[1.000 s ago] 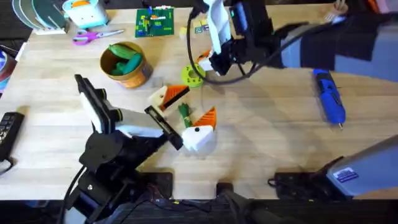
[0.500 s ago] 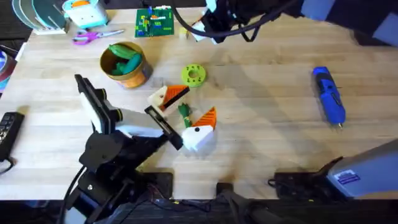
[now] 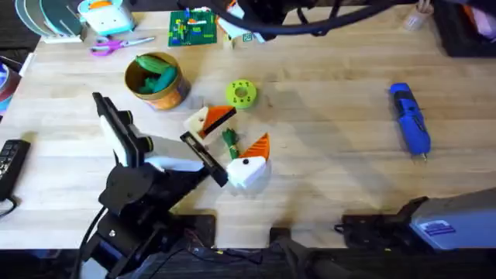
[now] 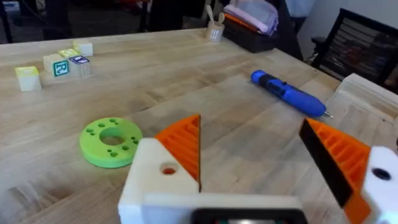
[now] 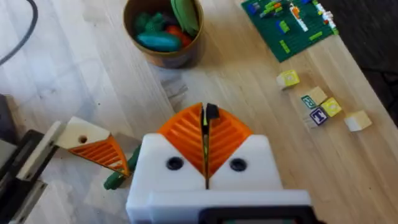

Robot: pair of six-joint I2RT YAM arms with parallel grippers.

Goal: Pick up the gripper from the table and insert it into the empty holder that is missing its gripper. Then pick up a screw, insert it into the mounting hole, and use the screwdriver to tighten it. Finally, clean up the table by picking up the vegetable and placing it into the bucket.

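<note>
right gripper pressed together on a small black screw; left gripper spread. vegetable likely light, slim, slippery: pinch mid-stem.

Overhead: high above the arm bases, looking down and toward 12 o'clock
Left wrist: low, close over the table, sharing the screwdriver
Right wrist: high, looking down, sharing the bucket

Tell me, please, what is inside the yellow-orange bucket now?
The bucket holds toy vegetables: a bright green pod, a teal piece and something red-orange. Whatever lies beneath them at the bottom is covered.
</note>
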